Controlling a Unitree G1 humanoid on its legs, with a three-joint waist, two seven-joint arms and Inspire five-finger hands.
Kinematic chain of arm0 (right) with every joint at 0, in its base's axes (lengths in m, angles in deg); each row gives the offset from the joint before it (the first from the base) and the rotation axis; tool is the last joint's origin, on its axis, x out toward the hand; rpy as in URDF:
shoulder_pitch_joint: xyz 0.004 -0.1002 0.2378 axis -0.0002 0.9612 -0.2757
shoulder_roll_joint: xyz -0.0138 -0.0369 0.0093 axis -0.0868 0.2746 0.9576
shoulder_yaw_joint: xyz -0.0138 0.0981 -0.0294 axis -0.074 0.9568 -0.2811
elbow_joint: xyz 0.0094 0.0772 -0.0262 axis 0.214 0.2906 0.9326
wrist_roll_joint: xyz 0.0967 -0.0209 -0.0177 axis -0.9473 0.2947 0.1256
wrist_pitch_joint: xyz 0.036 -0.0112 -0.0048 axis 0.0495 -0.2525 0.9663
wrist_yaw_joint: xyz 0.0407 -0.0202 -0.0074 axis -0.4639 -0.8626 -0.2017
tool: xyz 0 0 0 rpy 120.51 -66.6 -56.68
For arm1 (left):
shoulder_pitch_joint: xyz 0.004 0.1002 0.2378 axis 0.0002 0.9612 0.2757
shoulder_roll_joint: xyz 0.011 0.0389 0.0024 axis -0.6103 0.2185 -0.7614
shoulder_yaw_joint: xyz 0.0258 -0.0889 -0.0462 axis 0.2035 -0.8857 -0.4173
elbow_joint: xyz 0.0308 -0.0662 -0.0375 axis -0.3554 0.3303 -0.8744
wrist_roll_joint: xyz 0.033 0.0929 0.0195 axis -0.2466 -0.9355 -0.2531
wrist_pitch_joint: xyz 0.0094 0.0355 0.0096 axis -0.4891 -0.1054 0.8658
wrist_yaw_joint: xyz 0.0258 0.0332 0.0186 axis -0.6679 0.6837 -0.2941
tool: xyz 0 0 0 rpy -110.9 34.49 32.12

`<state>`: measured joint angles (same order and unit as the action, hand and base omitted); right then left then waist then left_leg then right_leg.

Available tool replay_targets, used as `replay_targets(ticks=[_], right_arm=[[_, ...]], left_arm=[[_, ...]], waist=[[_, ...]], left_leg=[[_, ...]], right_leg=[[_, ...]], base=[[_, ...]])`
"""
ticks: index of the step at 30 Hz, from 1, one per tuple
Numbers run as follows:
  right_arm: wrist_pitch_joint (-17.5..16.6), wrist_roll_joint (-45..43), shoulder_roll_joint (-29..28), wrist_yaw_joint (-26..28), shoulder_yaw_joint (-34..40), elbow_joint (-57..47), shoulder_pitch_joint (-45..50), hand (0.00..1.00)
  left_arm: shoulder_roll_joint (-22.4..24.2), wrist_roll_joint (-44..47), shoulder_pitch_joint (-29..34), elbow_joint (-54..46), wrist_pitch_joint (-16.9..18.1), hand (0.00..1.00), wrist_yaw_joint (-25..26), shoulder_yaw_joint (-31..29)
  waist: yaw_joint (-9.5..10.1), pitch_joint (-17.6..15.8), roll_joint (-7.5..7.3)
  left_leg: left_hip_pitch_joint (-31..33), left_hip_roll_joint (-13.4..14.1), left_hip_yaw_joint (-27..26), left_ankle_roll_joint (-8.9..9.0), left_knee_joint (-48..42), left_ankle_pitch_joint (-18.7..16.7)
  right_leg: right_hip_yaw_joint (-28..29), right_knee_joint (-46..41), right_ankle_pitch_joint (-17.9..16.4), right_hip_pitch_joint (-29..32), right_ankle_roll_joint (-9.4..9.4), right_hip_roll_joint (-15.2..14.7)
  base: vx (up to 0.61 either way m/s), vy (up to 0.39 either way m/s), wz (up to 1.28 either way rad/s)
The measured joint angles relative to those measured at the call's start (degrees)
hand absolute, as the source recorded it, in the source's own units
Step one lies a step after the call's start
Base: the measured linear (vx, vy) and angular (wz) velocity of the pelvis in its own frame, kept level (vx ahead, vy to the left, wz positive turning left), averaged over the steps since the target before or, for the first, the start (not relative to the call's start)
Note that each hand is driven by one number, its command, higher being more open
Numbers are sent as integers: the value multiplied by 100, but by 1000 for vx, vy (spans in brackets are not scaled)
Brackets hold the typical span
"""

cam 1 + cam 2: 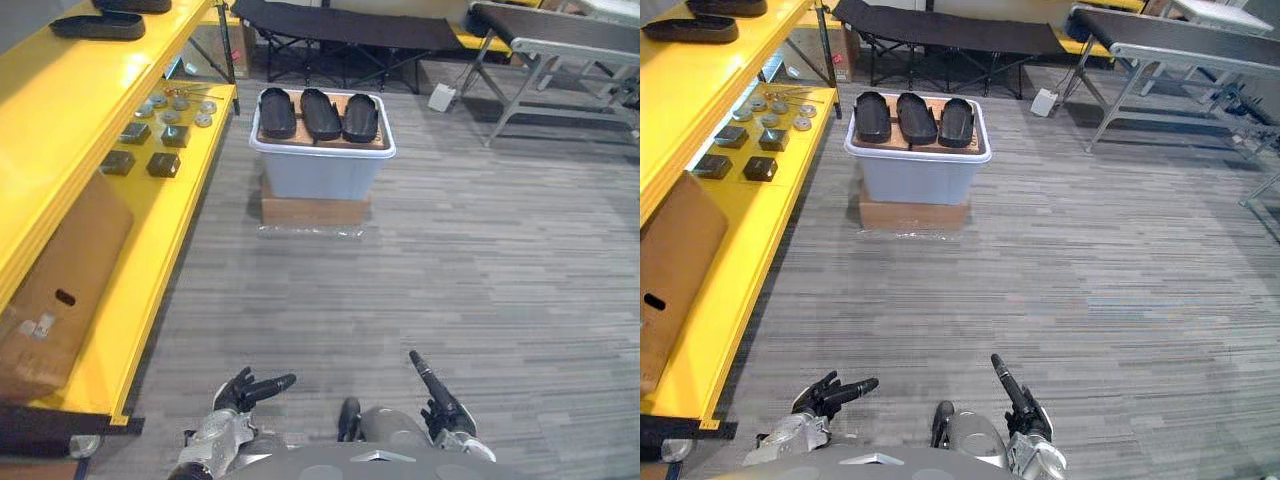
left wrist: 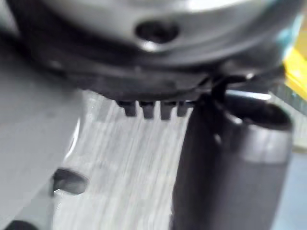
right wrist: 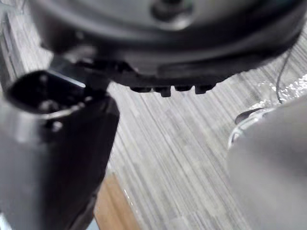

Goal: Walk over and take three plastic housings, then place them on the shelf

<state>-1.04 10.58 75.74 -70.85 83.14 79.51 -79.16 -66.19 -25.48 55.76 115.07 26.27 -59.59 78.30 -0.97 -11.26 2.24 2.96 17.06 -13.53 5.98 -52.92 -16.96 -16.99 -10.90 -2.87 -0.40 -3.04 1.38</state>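
Shelf point(image 1: 160, 250): standing along the left side.
Left robot hand point(image 1: 248, 388): hovering well above the floor point(image 1: 480, 270), fingers spread, empty.
Plastic housings point(image 1: 320, 113): lying side by side atop the grey bin point(image 1: 322, 172), well ahead.
Right robot hand point(image 1: 441, 402): pointing forward, fingers straight, empty.

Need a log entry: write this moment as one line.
stage: approach | housings: three atop tote | left robot hand: open | right robot hand: open

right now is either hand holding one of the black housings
No: the left hand and right hand are both empty, fingers straight, and the three black housings lie side by side atop the bin ahead.
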Motion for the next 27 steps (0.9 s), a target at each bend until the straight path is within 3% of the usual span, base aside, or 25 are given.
replay_targets(ticks=[2,3,4,6,7,8,9,10,12,13,14,15,16,17,18,19,21,24,25,26,27], right_arm=[[10,196,101,0,13,55,-1,100],[2,205,118,-3,20,77,0,100],[-5,204,119,-3,20,69,-11,100],[-11,203,113,-11,19,-7,-155,100],[-11,202,93,-22,15,-33,-216,100],[-11,202,75,-23,4,-56,-246,100],[-14,202,98,-21,-15,-88,-249,100],[-11,202,109,-38,-35,-87,-249,100],[-7,201,74,-94,-102,-87,-207,100],[-9,205,78,-93,-161,-90,-207,100],[-8,205,78,-96,-175,-87,-202,100],[-12,199,95,-88,-180,-76,-141,100],[-13,194,98,-81,-177,-55,-236,100],[-26,205,56,-65,-179,-56,-277,100],[-25,255,19,-65,-178,-49,-257,100],[-25,435,-48,-50,-189,-42,-192,100],[-27,571,-108,-13,-246,17,-188,100],[-159,629,-83,-19,-301,-56,-270,100],[-191,627,-65,-7,-298,-78,-269,100],[-197,628,-67,-6,-297,-89,-263,100],[-231,624,-103,-10,-288,-125,-244,100]], left_arm=[[92,139,-54,-50,54,100,43,-191],[163,236,-52,-110,79,100,60,-255],[195,237,-42,-148,107,100,59,-300],[310,225,-29,-263,238,100,11,-347],[353,222,-11,-353,268,100,-32,-381],[376,217,-7,-371,296,100,-66,-406],[430,213,5,-370,372,100,-99,-419],[443,198,23,-365,380,100,-126,-427],[374,17,75,-427,386,100,-153,-458],[283,-38,75,-468,381,100,-184,-469],[168,-66,71,-494,357,100,-219,-472],[69,-324,66,-491,325,100,-238,-445],[72,-610,59,-369,322,100,-181,-455],[-35,-880,64,-283,312,100,-144,-397],[-74,-898,61,-290,312,100,-147,-332],[-105,-897,99,-289,269,100,-150,-177],[-122,-899,124,-297,230,100,-129,-67],[-133,-894,-102,-388,229,100,-109,44],[-130,-879,-230,-399,234,100,-105,59],[-131,-863,-281,-399,237,100,-105,65],[-129,-837,-322,-403,239,100,-105,72]], waist=[[35,-104,41],[106,-110,19],[138,-121,1],[220,-138,-26],[246,-141,-23],[253,-146,-11],[260,-173,95],[266,-193,171],[285,-172,52],[290,-169,-189],[296,-151,-394],[289,-19,-526],[280,-33,-530],[225,-48,-559],[222,-64,-578],[225,-85,-579],[234,-143,-442],[225,-209,-224],[220,-232,-187],[220,-228,-195],[218,-242,-242]], left_leg=[[313,55,32,-10,-629,-38],[468,-131,27,-9,-410,-101],[528,-266,5,-11,-113,-106],[868,-755,29,-18,1612,-1],[1056,-961,236,12,2870,416],[1088,-1030,401,39,3451,691],[1176,-1024,681,107,4128,1054],[1166,-908,848,16,4089,1316],[1066,-1064,815,-143,3857,1682],[1067,-1295,725,-231,3646,1673],[1107,-1486,646,-438,3445,1546],[1141,-1637,574,-665,3319,1421],[1087,-1699,520,-799,3286,1371],[834,-1825,514,-889,3501,1306],[680,-1868,520,-916,3602,1295],[349,-1902,530,-986,3724,1234],[-220,-1864,616,-988,4054,1186],[-552,-1640,796,-893,4363,1113],[-625,-1537,884,-822,4368,1018],[-665,-1496,918,-762,4358,965],[-757,-1450,986,-654,4266,815]], right_leg=[[25,271,-46,-520,-73,49],[119,482,-64,-876,-94,-9],[175,577,-65,-1017,-94,-58],[316,777,-68,-1209,-88,-239],[342,842,-117,-1229,-16,-285],[351,879,-181,-1269,61,-287],[414,971,-340,-1419,205,-198],[502,877,-604,-1599,290,-143],[664,500,-1030,-1655,358,-346],[760,279,-1322,-1630,407,-600],[768,173,-1517,-1620,365,-820],[795,-274,-1598,-1498,440,-1032],[760,-1255,-1575,-1064,453,-1196],[760,-2536,-1128,-465,722,-1455],[787,-3041,-867,-252,676,-1546],[693,-3515,-1071,-40,603,-1644],[333,-3045,-1384,78,681,-1536],[298,-1425,-1324,466,792,-1084],[445,-739,-1087,647,953,-964],[574,-384,-869,725,964,-917],[733,165,-386,761,978,-907]], base=[[398,-140,-6],[489,-145,-23],[434,-85,-39],[410,18,-49],[327,74,-42],[284,111,-40],[265,175,-35],[270,213,-32],[324,271,-30],[359,251,-27],[508,210,-30],[453,147,-26],[554,202,-17],[356,171,1],[472,208,17],[600,194,17],[572,140,17],[297,8,24],[297,-52,25],[288,-106,33],[344,-198,36]])
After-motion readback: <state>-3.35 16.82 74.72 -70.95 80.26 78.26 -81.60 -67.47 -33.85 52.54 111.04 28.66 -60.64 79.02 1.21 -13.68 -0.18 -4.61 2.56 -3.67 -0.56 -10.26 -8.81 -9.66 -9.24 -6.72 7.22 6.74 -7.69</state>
